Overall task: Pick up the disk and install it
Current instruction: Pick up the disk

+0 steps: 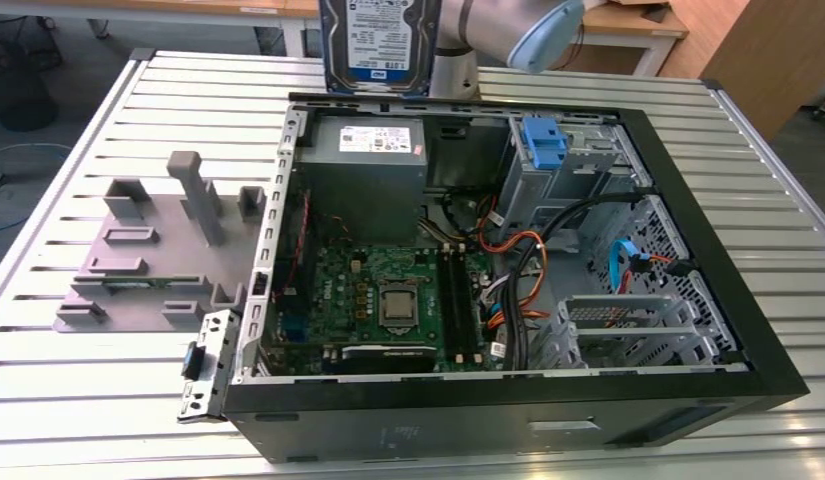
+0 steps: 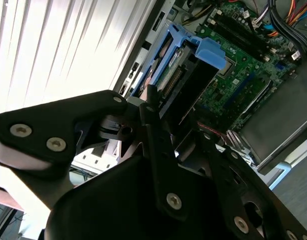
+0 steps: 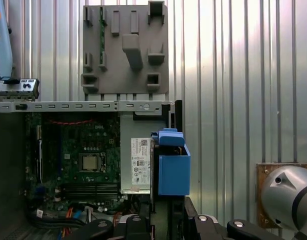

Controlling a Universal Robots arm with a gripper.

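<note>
Ribbed metal table (image 1: 92,400), open computer case (image 1: 492,420) on top, and the disk (image 1: 379,40) is in the air!
Fingers (image 2: 156,135) of the gripper (image 2: 173,112) pinch the disk's sides, blue carrier included, holding it upright over the case's rim. Just inside that rim sits the grey power-supply box (image 1: 365,160), and a grey fixture block (image 1: 145,250) lies beside the case.

The black tool (image 2: 174,120) clamps the disk (image 2: 183,82) by its flat sides, so the disk shows edge-on with its blue carrier bracket (image 2: 213,52) at the far end. Beyond the disk lie a green motherboard (image 2: 243,75), a grey power-supply box (image 2: 286,117), coloured cables (image 2: 288,17) and the bright ribbed table (image 2: 68,50).
</note>
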